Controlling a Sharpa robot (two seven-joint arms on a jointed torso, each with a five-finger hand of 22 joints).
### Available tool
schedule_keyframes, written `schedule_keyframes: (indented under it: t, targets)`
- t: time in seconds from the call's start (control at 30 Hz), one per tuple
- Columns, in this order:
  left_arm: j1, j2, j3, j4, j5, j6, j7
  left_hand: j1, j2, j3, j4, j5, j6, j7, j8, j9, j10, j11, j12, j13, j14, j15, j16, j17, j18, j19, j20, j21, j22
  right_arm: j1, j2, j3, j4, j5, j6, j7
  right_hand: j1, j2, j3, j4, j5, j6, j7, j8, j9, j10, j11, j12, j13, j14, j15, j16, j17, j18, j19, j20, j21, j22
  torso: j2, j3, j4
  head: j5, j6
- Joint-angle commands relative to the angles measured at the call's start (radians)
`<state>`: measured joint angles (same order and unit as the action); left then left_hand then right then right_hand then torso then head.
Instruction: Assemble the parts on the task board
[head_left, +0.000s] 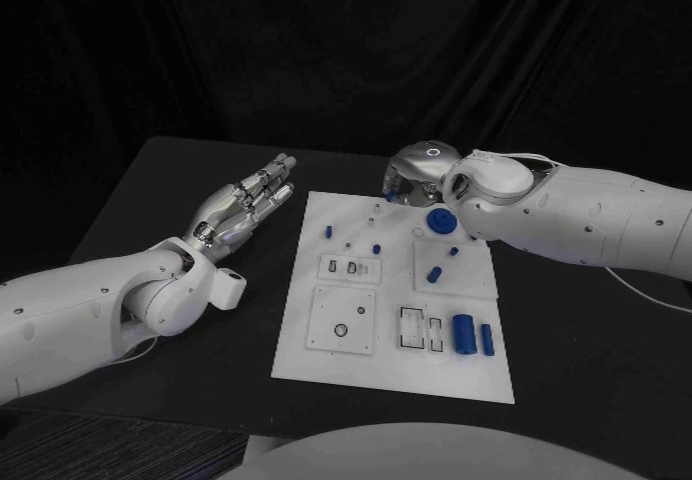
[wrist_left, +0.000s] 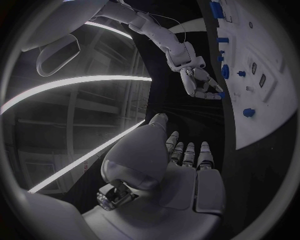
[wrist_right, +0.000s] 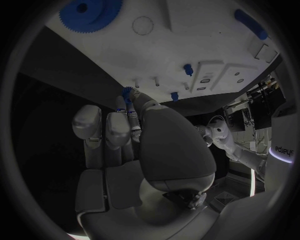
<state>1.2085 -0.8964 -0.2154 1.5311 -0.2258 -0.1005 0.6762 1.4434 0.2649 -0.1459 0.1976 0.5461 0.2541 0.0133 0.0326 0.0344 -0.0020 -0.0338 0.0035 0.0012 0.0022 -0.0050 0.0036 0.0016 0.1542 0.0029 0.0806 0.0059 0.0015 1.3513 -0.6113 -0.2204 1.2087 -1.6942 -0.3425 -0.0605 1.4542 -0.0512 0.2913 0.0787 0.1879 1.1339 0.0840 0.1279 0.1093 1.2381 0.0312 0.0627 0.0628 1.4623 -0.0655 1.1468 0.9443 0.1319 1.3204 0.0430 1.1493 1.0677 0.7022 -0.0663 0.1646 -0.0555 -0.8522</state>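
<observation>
Black table (head_left: 173, 190), unlabelled task board (head_left: 346, 350)

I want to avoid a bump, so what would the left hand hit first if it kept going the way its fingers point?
Probably nothing on the table. The left hand lies open beside the board, fingers aimed at the table's far edge. The way looks free, though the right hand lies off to one side and depth is unclear.
</observation>
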Motion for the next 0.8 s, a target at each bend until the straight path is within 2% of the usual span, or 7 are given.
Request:
schedule_keyframes:
  t: [0.03,0.13,0.2,0.27,0.4,0.6,0.8]
  targets:
    - [0.003,0.004,0.001,0.000,-0.002,0.014,0.038,0.004,0.000,0.005,-0.009,0.006,-0.033,-0.006,-0.003,-0.005,0.002,0.002,-0.004,-0.001,-0.002,-0.003,-0.004,-0.002,0.010,-0.003,0.008,-0.006,-0.002,0.002,0.017,0.002,-0.023,0.046,-0.005,-0.006,-0.006,0.001,0.001,0.006,-0.007,-0.002,0.006,-0.004,0.035,-0.001,0.006,-0.003,-0.001,0.010,0.001,0.006,0.001,-0.017,0.008,0.002,0.006,0.001,0.002,0.0007,0.0027,-0.001,0.003]
    - [0.003,0.006,0.001,-0.002,-0.002,0.013,0.038,-0.005,-0.003,0.015,-0.017,0.005,-0.112,-0.031,-0.013,-0.014,0.002,-0.012,-0.004,-0.001,-0.002,-0.003,-0.004,-0.002,0.015,-0.003,0.011,-0.006,-0.002,0.002,0.036,0.002,-0.043,0.049,0.001,-0.004,-0.007,0.000,0.001,0.006,-0.008,-0.003,0.006,-0.005,0.035,-0.003,0.007,-0.003,-0.001,0.009,0.001,0.006,0.001,-0.017,0.008,0.002,0.006,0.001,0.000,0.0004,0.0005,0.002,0.001]
    - [0.003,0.007,0.001,-0.003,-0.002,0.011,0.040,-0.015,-0.005,0.022,-0.023,0.005,-0.161,-0.067,-0.018,-0.019,0.002,-0.012,-0.004,-0.001,-0.002,-0.001,-0.004,-0.002,0.016,-0.003,0.014,-0.006,-0.002,0.002,0.049,0.003,-0.056,0.050,0.004,-0.003,-0.008,-0.001,0.001,0.007,-0.008,-0.004,0.006,-0.006,0.035,-0.004,0.007,-0.003,-0.001,0.009,0.002,0.006,0.000,-0.017,0.007,0.002,0.005,0.001,0.000,0.0006,0.0008,0.001,0.001]
    - [0.003,0.009,0.001,-0.004,-0.002,0.009,0.041,-0.021,-0.006,0.027,-0.027,0.005,-0.180,-0.092,-0.020,-0.022,0.002,-0.007,-0.004,-0.001,-0.002,0.002,-0.004,-0.002,0.015,-0.003,0.015,-0.006,-0.002,0.001,0.059,0.003,-0.065,0.050,0.006,-0.001,-0.009,-0.001,0.002,0.008,-0.009,-0.006,0.007,-0.008,0.035,-0.005,0.008,-0.003,-0.001,0.009,0.002,0.006,0.000,-0.017,0.007,0.003,0.005,0.001,0.000,0.0010,0.0020,-0.001,0.000]
    - [0.003,0.010,0.001,-0.005,-0.002,0.008,0.041,-0.025,-0.007,0.030,-0.030,0.005,-0.189,-0.105,-0.021,-0.023,0.002,-0.003,-0.004,-0.001,-0.002,0.005,-0.004,-0.002,0.014,-0.003,0.017,-0.006,-0.002,0.000,0.069,0.003,-0.073,0.051,0.009,0.002,-0.010,-0.003,0.002,0.009,-0.010,-0.008,0.008,-0.010,0.035,-0.008,0.009,-0.003,-0.001,0.008,0.003,0.006,0.001,-0.017,0.006,0.004,0.005,0.002,-0.001,0.0012,0.0035,-0.001,-0.003]
    - [0.003,0.008,0.001,-0.004,-0.002,0.011,0.036,-0.031,-0.008,0.034,-0.033,0.005,-0.176,-0.078,-0.019,-0.020,0.002,-0.006,-0.004,-0.001,-0.002,0.002,-0.004,-0.002,0.015,-0.003,0.016,-0.006,-0.002,-0.003,0.071,0.003,-0.072,0.051,0.027,-0.001,-0.009,-0.007,0.005,0.011,-0.012,-0.018,0.011,-0.019,0.035,-0.020,0.012,-0.004,-0.002,0.005,0.006,0.004,-0.001,-0.017,0.004,0.006,0.005,0.005,-0.002,-0.0003,-0.0001,0.003,-0.006]
    - [0.003,0.009,0.001,-0.004,-0.002,0.012,0.034,-0.032,-0.008,0.034,-0.033,0.005,-0.177,-0.072,-0.019,-0.020,0.002,-0.008,-0.004,-0.001,-0.002,0.002,-0.004,-0.002,0.015,-0.003,0.016,-0.006,-0.002,-0.005,0.069,0.003,-0.072,0.051,0.041,-0.006,-0.009,-0.010,0.008,0.013,-0.012,-0.025,0.014,-0.025,0.035,-0.029,0.016,-0.004,-0.002,0.003,0.009,0.003,-0.003,-0.018,0.003,0.008,0.006,0.009,-0.002,-0.0011,-0.0013,0.003,-0.006]
